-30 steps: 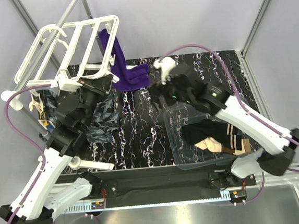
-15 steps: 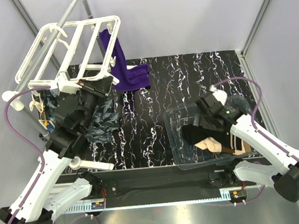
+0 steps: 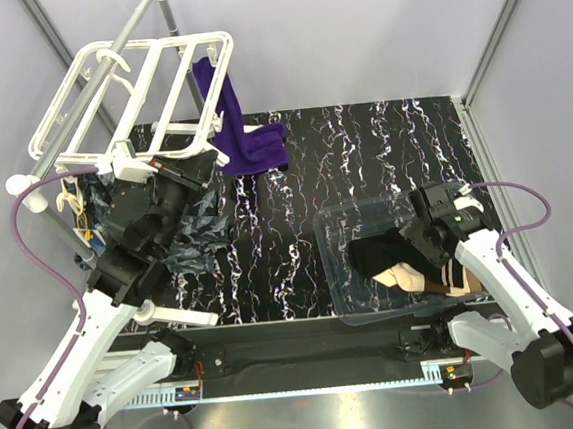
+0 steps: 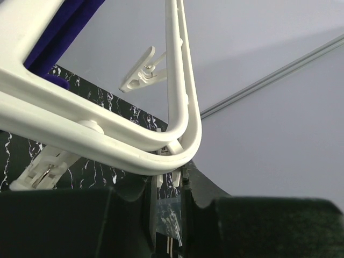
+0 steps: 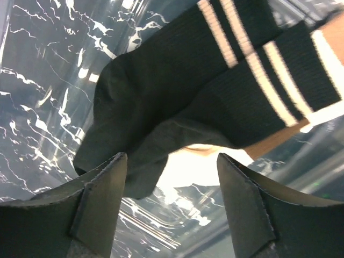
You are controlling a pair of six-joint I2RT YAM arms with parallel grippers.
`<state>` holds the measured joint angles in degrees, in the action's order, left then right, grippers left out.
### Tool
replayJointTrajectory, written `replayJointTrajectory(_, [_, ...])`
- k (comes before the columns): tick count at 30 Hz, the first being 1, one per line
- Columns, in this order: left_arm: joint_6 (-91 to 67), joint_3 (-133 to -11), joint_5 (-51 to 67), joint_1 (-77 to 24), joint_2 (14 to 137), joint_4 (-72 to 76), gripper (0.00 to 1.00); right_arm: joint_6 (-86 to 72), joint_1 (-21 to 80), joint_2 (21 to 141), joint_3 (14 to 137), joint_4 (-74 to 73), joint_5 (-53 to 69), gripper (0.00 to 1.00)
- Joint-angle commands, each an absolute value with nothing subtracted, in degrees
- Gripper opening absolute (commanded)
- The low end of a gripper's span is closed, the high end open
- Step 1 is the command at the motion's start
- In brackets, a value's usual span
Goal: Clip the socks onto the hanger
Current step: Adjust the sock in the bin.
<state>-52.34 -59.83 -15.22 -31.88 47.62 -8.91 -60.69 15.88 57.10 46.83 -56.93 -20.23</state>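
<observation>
While the socks [image 3: 396,257] lie unclipped in the bin [image 3: 336,228] at lower right, the right gripper [image 5: 171,161] hangs spread over them. The left gripper [image 4: 169,215], nearly closed, sits at a corner of the hanger [image 3: 130,88], upper left.

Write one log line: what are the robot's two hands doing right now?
right gripper: open over dark socks in clear bin | left gripper: at hanger corner, jaws nearly closed

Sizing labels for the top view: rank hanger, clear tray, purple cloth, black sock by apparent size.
1. hanger and clear tray: alike; hanger is raised nearer the camera, so unranked.
2. purple cloth
3. black sock
</observation>
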Motion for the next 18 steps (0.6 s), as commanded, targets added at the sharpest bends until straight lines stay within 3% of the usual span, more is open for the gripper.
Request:
replayJointTrajectory(1, [-52.2, -59.9, -13.3, -32.2, 46.8, -6.2, 0.00, -63.3, 14.4, 59.6, 45.8, -50.5, -18.3, 0.76])
replayJointTrajectory(11, [-52.3, -59.7, -13.0, -32.1, 46.5, -6.2, 0.00, -62.4, 10.3, 66.7, 39.9, -39.4, -12.9, 0.73])
replayJointTrajectory(13, [-52.3, -59.5, -13.0, -32.1, 46.4, -6.3, 0.00, -61.6, 10.3, 67.9, 39.8, -38.7, -12.1, 0.59])
replayJointTrajectory(16, [-52.4, -59.3, -13.3, -32.2, 46.3, -5.8, 0.00, -56.2, 10.4, 69.0, 41.1, -37.5, -9.9, 0.19])
replayJointTrajectory(18, [-52.3, -59.1, -13.3, -32.1, 46.4, -5.7, 0.00, -50.6, 10.5, 69.2, 42.2, -38.5, -8.5, 0.00])
